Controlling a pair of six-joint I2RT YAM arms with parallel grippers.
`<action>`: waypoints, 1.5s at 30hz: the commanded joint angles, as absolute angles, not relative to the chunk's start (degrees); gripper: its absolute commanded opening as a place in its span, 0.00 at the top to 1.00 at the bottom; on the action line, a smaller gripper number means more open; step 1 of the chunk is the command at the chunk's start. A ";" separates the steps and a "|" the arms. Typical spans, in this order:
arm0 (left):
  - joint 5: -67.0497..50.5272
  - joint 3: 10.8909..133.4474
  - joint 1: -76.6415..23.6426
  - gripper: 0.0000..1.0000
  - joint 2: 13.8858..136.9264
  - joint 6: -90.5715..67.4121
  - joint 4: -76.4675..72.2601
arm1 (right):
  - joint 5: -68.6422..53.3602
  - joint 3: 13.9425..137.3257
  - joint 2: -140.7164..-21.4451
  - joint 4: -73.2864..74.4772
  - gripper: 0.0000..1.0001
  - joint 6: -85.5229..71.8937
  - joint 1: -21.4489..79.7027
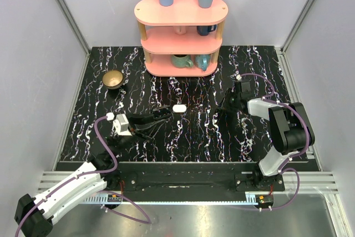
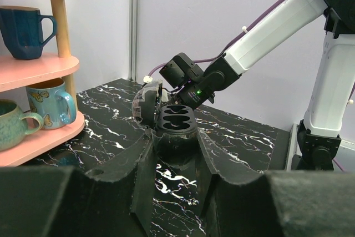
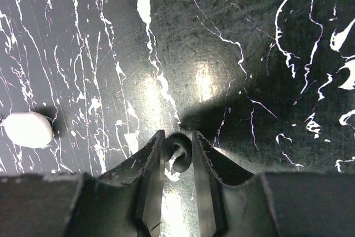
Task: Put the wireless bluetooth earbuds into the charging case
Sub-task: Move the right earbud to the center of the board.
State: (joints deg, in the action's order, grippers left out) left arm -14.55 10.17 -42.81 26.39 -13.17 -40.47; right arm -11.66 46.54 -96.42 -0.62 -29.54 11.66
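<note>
Top external: black marble tabletop (image 1: 211,137), lilac walls (image 1: 33,54).

No words, numbers or brand names can be read in any of the views.

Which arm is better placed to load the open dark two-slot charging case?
Right. The right gripper pinches a small dark curled piece, seemingly an earbud, while the left gripper holds the open dark two-slot charging case.
</note>
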 commanded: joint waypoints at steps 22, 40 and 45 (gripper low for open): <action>-14.68 11.51 -42.98 1.00 26.81 -14.33 -44.38 | -12.48 44.56 -95.80 -0.35 0.68 -27.69 12.48; -14.41 10.90 -42.89 1.00 26.46 -14.59 -44.65 | -10.81 43.68 -94.39 2.29 0.68 -27.51 13.45; -14.24 10.81 -42.98 1.00 26.19 -14.50 -44.38 | -11.69 44.21 -94.92 2.20 0.68 -26.63 13.71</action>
